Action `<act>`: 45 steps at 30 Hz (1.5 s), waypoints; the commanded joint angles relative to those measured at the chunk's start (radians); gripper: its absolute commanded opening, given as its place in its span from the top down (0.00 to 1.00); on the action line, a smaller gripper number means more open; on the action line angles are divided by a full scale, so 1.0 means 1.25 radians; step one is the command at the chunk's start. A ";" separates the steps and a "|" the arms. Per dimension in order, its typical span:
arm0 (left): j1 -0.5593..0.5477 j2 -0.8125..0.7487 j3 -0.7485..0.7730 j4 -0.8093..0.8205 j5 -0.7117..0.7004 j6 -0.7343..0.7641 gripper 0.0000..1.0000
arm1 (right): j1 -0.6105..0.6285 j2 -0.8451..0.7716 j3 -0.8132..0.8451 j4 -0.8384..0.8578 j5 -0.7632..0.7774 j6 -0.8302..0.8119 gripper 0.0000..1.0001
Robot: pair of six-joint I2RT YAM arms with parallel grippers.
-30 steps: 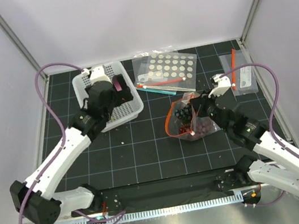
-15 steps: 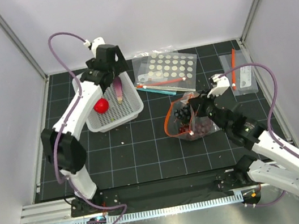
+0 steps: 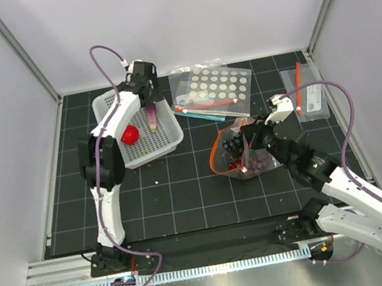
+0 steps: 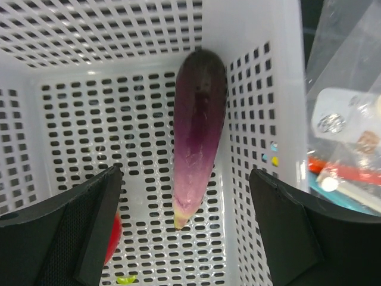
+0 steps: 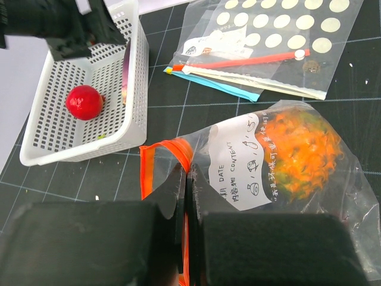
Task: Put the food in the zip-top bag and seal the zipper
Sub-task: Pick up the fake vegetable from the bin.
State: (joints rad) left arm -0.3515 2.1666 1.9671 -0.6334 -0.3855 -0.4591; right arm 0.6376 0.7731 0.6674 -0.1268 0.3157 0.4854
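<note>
in the white basket [image 3: 142, 155], along its right-hand wall, lies a purple eggplant toy [image 4: 196, 137], its dark fat end away from the arm bases and its pale tip toward them. it sits directly beneath the left gripper [image 4: 186, 179], whose fingers stand wide apart, one on each side, holding nothing. the toy's long axis runs across their closing line, so a straight descent looks enough, though the wall leaves one finger little room. the red apple [image 3: 129, 134] rests just left of it, outside the fingers. the left arm is much the nearer.

well apart to the right, the right gripper [image 5: 186, 179] is clamped on the zip-top bag [image 5: 244, 167] beside its zipper [image 5: 166, 145], with the mouth toward the basket.

counted: one eggplant and one apple in the basket; one pineapple [image 5: 300, 152] and two grape bunches [image 3: 233, 143] in the bag; beyond, one dotted bag [image 3: 211, 89] and several small bags [image 3: 306, 98].
</note>
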 commanded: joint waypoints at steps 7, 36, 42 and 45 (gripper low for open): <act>0.020 0.117 0.084 -0.074 0.075 0.041 0.06 | 0.003 -0.004 0.001 0.070 0.013 0.010 0.99; 0.026 -0.258 -0.432 0.251 0.126 -0.116 0.94 | 0.003 -0.004 0.000 0.068 0.015 0.002 0.99; -0.025 -0.404 -0.533 0.232 0.106 -0.146 0.94 | 0.003 0.007 0.005 0.068 0.008 0.002 0.99; -0.081 -0.506 -0.633 0.260 0.117 -0.162 0.93 | 0.003 0.005 0.005 0.068 0.003 -0.002 0.99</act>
State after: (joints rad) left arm -0.4015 1.6447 1.2709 -0.3599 -0.2493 -0.6186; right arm 0.6376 0.7860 0.6670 -0.1200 0.3149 0.4847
